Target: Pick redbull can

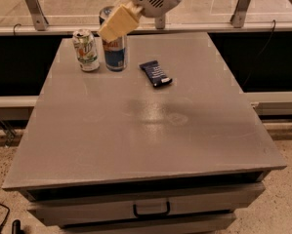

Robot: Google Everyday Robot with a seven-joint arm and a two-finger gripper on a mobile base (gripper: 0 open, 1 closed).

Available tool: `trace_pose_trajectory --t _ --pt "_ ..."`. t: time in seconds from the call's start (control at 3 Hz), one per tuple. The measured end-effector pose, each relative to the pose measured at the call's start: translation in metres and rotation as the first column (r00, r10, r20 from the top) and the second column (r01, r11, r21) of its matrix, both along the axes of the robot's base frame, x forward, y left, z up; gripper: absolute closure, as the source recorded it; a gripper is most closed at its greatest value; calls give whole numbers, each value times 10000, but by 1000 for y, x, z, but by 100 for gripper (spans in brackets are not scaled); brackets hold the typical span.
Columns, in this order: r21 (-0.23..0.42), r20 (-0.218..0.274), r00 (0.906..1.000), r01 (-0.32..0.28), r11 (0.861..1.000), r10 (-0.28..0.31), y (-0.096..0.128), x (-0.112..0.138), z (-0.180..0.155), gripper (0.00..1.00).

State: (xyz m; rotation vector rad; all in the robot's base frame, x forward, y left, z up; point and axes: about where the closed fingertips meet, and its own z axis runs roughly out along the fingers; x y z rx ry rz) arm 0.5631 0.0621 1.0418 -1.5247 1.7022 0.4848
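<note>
Because the redbull can (115,57) is tall and thin, you need to be careful with it. It hangs upright in the air near the far left corner of the gray table (150,130), just beside a shorter white and green can (85,50). The two cans are very close, and you cannot be sure from here if they touch. A small dark blue packet (156,73) lies flat a little way off on the other side.

The gripper (111,28) is at the top part of the redbull can and hides it from this side. You can tell it is clamped on the can and not only set around it, as the can has come up with it.

I think this can is hard but thin. Squeeze too much and the metal wall may dent. Its skin is smooth and shiny, so it may slip down if the squeeze is too weak. A full can will feel a bit heavy. An empty one is very light and tips over easily. You cannot tell which by looking.

The best place to hold is the round side, near the middle or a bit above, with the can straight up. Keep lifting straight up so you do not bump the green can next to it.
</note>
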Motion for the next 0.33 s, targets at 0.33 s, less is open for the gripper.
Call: trace_pose_trajectory --t 0.33 --pt "17 13 10000 -14 10000 14 0 -1 1 100"
